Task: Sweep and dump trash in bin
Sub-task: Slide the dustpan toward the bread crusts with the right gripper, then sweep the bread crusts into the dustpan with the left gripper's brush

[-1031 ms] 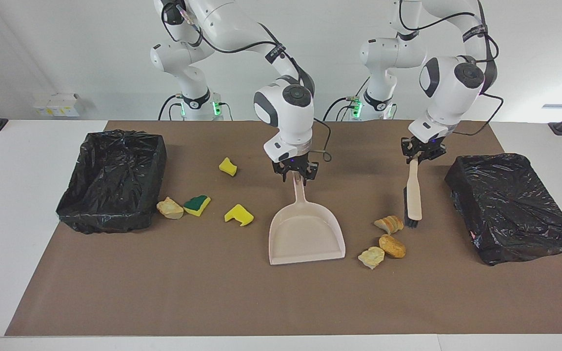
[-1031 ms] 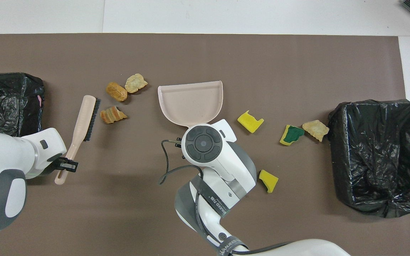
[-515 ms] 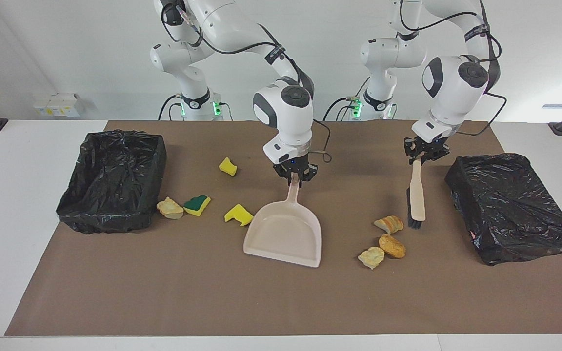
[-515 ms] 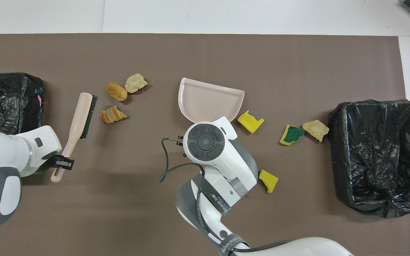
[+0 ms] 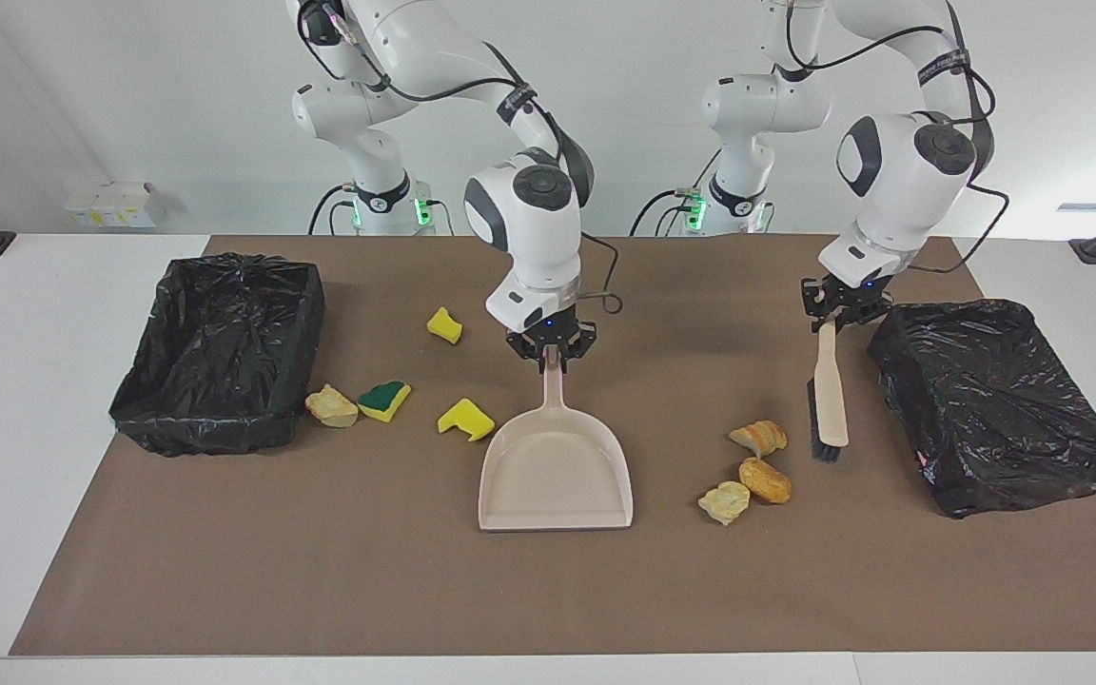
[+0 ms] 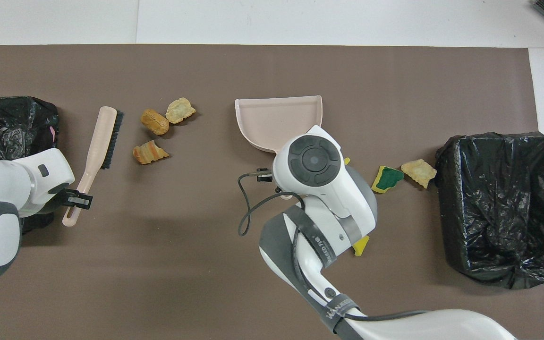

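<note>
My right gripper (image 5: 550, 354) is shut on the handle of the beige dustpan (image 5: 556, 476), whose mouth points away from the robots at mid-table. My left gripper (image 5: 838, 319) is shut on the handle of the brush (image 5: 830, 400), which hangs bristles-down beside three bread chunks of trash (image 5: 759, 437) (image 5: 765, 480) (image 5: 724, 501). Toward the right arm's end lie a yellow sponge piece (image 5: 465, 419), a green-topped piece (image 5: 383, 399), a bread chunk (image 5: 331, 405) and another yellow piece (image 5: 444, 324). In the overhead view the right wrist covers most of the yellow pieces.
A black-lined bin (image 5: 225, 342) stands at the right arm's end of the brown mat, close to the bread chunk there. A second black-lined bin (image 5: 995, 409) stands at the left arm's end, right beside the brush. White table edge surrounds the mat.
The right gripper closed on the dustpan handle and shifted the pan toward the right arm's end. The left gripper carried the brush toward the bin at the left arm's end.
</note>
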`<state>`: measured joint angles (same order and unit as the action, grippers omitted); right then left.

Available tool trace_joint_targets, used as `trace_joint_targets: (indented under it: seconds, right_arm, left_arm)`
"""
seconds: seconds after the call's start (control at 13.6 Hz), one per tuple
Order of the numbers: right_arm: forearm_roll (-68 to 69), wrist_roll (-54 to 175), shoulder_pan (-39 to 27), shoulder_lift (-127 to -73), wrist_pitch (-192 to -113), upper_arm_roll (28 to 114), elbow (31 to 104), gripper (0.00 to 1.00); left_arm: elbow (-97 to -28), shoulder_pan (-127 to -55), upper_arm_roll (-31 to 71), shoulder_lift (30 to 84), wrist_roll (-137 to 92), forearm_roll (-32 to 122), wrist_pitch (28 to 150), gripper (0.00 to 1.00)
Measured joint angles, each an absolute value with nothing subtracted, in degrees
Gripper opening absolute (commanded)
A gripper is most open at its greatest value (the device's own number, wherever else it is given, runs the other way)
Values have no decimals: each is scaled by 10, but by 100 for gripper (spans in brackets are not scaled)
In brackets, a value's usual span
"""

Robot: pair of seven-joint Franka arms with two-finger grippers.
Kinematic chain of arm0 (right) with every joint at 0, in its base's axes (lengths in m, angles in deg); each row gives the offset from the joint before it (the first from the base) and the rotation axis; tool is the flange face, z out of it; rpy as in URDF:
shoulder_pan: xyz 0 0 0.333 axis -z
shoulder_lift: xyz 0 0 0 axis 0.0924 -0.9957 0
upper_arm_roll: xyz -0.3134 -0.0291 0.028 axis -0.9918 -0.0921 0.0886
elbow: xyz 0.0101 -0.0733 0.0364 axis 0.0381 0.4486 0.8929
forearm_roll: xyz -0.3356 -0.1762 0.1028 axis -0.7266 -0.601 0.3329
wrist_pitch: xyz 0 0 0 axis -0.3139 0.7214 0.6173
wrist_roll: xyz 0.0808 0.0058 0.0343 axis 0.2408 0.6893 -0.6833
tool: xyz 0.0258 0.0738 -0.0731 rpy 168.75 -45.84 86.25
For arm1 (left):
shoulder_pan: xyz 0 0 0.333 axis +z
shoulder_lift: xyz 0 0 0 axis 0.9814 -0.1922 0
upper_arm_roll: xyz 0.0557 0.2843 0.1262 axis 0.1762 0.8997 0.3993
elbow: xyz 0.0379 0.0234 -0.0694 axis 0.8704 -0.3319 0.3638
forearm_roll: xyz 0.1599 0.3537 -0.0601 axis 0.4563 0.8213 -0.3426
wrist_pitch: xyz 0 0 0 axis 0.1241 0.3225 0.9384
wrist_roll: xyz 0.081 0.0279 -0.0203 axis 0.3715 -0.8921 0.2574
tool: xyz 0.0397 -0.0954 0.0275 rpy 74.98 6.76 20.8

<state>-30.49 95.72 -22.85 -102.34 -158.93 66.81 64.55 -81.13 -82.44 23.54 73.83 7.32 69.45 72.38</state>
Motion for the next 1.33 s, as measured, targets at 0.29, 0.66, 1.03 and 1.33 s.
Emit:
trace_joint_targets:
  seconds: [0.29,0.66,1.03,1.33]
  right_arm:
    - [-254,726,-172,-994,-1540,668,645,0]
    - [-233,471,-140,-998,-1535,667,645,0]
    - [-254,299,-144,-997,-1498,670,647,0]
    - [-260,270,-156,-997,-1497,671,654,0]
  left_arm:
    - [-797,-824,235,723,73,694,724,0]
    - [-776,-824,235,690,71,694,726,0]
    - [-759,-825,227,635,14,694,777,0]
    - [-687,-852,219,556,13,698,772,0]
